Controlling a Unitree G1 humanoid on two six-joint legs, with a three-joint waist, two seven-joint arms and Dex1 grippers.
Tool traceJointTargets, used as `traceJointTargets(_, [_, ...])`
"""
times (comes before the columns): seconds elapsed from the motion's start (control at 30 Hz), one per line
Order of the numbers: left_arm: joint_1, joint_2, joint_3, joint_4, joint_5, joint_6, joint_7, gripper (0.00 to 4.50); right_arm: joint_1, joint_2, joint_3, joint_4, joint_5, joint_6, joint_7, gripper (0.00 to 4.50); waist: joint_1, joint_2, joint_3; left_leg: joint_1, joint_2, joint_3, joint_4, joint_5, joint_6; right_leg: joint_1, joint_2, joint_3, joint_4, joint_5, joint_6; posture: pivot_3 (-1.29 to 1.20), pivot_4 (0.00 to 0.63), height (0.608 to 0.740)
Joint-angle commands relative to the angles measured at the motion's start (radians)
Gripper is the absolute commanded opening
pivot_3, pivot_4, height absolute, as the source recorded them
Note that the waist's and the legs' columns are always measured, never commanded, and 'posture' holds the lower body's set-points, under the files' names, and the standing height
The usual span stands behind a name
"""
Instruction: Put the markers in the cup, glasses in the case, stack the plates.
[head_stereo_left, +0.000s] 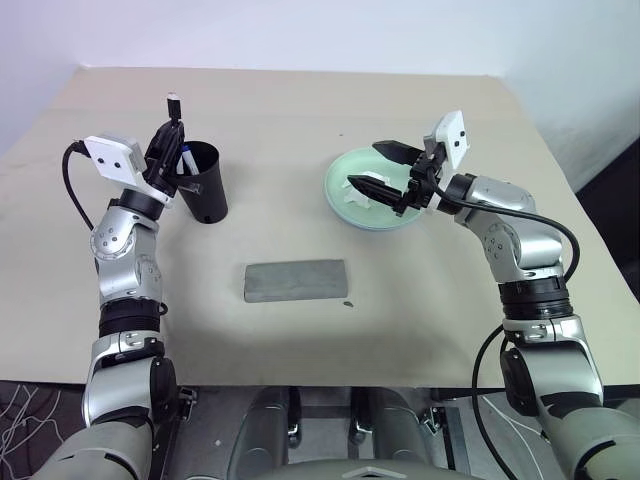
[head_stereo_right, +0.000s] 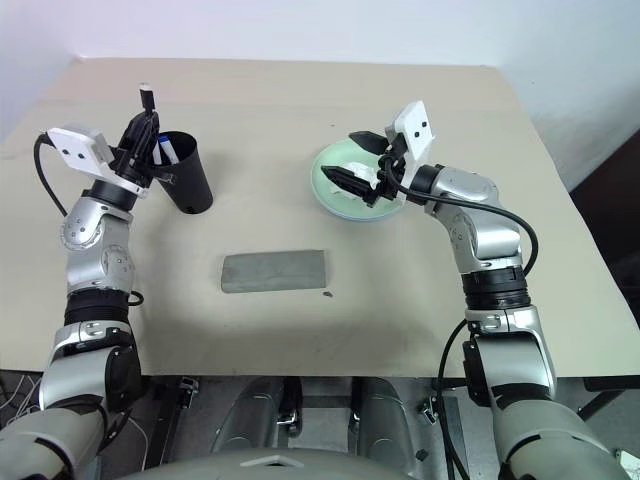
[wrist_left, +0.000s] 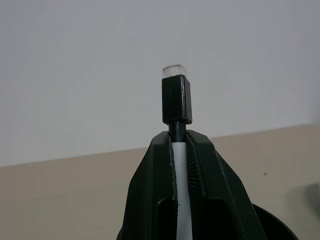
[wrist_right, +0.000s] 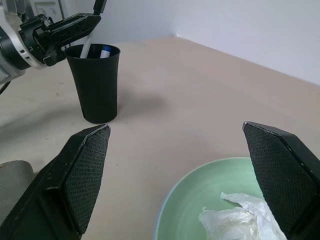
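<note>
The left gripper (head_stereo_left: 168, 138), clamped on the black-capped marker (head_stereo_left: 173, 112) above the black cup (head_stereo_left: 203, 182), could nudge the rim and tip it, while the right gripper (head_stereo_left: 385, 170) hovers wide apart over the green plate (head_stereo_left: 340, 185).

Beige table (head_stereo_left: 300, 150) set against plain pale wall (head_stereo_left: 320, 30). Tabletop evenly lit, soft shadows cast. Dark floor (head_stereo_left: 615, 190) seen past table's right edge. Loose cables (head_stereo_left: 30, 405) seen below near edge.

Black cup (head_stereo_left: 203, 183), grey case (head_stereo_left: 296, 280)
</note>
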Motion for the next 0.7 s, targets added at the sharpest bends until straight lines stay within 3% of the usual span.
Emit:
traceJointTargets(0.03, [-0.005,0.008,0.001,-0.009,-0.004,-0.019,-0.006,0.73,-0.027,-0.005,-0.023,-0.016,0.005,-0.023,0.001,4.50,-0.001,0.000,0.000,0.000,0.000,0.000,0.000,0.000,0.000,0.000,0.000,0.000,0.000,0.000,0.000,0.00,0.150,0.681])
traceJointTargets(0.4, [0.015,0.010,0.002,-0.064,-0.017,0.001,-0.005,4.34,-0.024,0.000,-0.019,-0.015,0.006,-0.030,0.004,4.50,-0.001,0.000,0.000,0.000,0.000,0.000,0.000,0.000,0.000,0.000,0.000,0.000,0.000,0.000,0.000,0.00,0.150,0.681])
traceJointTargets(0.57, [0.056,0.048,0.008,-0.206,-0.050,0.078,-0.017,4.34,-0.038,0.002,-0.030,-0.007,0.025,-0.011,0.012,4.50,-0.002,0.000,0.000,0.000,0.000,0.000,0.000,0.000,0.000,0.000,0.000,0.000,0.000,0.000,0.000,0.00,0.150,0.681])
traceJointTargets(0.7, [0.164,0.141,0.019,-0.452,-0.171,0.269,-0.103,4.34,-0.044,-0.022,-0.041,0.016,0.042,0.003,0.053,4.50,-0.008,0.000,0.000,0.000,0.000,0.000,0.000,0.000,-0.001,0.000,0.000,0.000,0.000,0.000,0.000,0.00,0.150,0.681])
